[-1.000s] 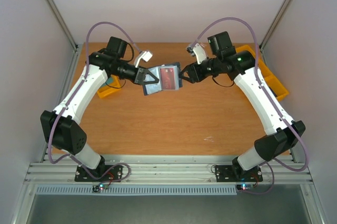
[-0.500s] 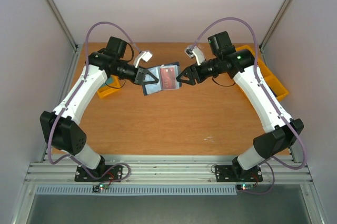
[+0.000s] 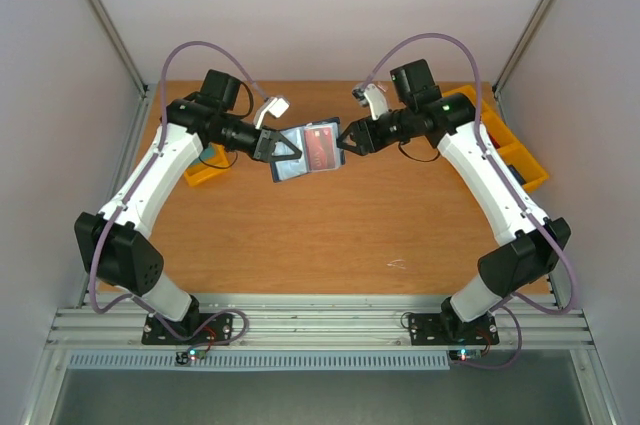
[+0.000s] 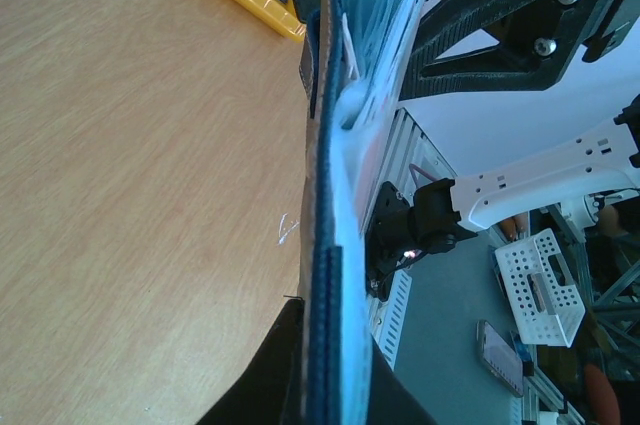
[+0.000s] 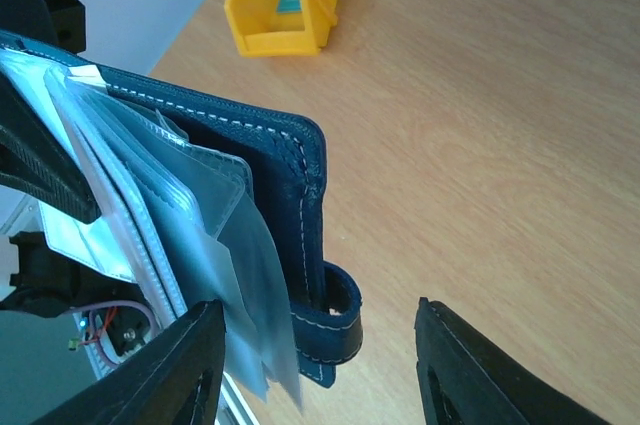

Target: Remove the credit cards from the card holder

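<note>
- Our left gripper [image 3: 278, 148] was pressed together on the near end of the card holder [image 3: 300, 157], pinching it and carrying it above the surface [image 3: 300, 235], about midway between the two arms.
- In the left wrist view the card holder [image 4: 322, 275] ran edge-on straight away from that gripper. The navy cover faced the surface and the pale sleeves [image 4: 385, 35] fanned off the other side.
- Our right gripper [image 3: 345, 140] stood with its fingers spread and nothing gripped between them, right at the card holder's free end.
- The move ahead turned on this relation: the card holder lay directly in front of the right gripper, its long axis running from one gripper to the other. The right arm was therefore the only free one, and the nearer one to the open end.
- From the right wrist, the snap tab [image 5: 330, 330] pointed toward us, sitting close to one finger [image 5: 190, 365], with the stitched cover edge behind it and the sleeves [image 5: 200, 245] to one side.
- From above, the red face of a credit card [image 3: 320, 149] showed in the open side. We judged we would have to enter on the sleeve side, not at the tab.
- We could not tell whether that card's edge stood clear of its sleeve.
- A yellow bin [image 3: 203, 173] sat on the surface behind the left arm.
</note>
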Controlling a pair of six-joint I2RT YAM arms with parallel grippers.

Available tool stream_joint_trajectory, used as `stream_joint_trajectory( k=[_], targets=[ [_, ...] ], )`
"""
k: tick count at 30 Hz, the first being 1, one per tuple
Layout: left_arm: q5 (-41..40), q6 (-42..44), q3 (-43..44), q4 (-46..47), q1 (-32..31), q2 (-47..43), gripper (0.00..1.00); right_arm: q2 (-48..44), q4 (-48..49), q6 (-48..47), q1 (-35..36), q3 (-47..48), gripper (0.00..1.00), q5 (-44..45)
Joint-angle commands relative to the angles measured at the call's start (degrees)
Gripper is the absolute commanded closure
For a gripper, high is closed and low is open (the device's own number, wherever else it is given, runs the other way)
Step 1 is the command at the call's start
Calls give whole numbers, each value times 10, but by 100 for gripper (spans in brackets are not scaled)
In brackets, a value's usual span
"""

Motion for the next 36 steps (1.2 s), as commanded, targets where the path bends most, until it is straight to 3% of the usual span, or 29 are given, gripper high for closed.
stream_joint_trajectory(
  k=[1,14,28,30,33,36],
  targets=[
    [24,8,16,2,0,-17,100,5,24,15,7,-6,47,-20],
    [17,1,10,11,-1,-15,100,0,23,1,19,-9,31,-100],
    [32,4,6,11,-5,-16,100,39,71,44,81,7,33,-56],
    [33,5,7,10,-5,-16,100,39,65,42,81,7,40,-46],
    [36,8,9,7,-5,-16,100,35,61,40,79,5,64,-30],
    [33,17,14,2,-5,-15,95,32,58,38,79,4,78,-26]
  ],
)
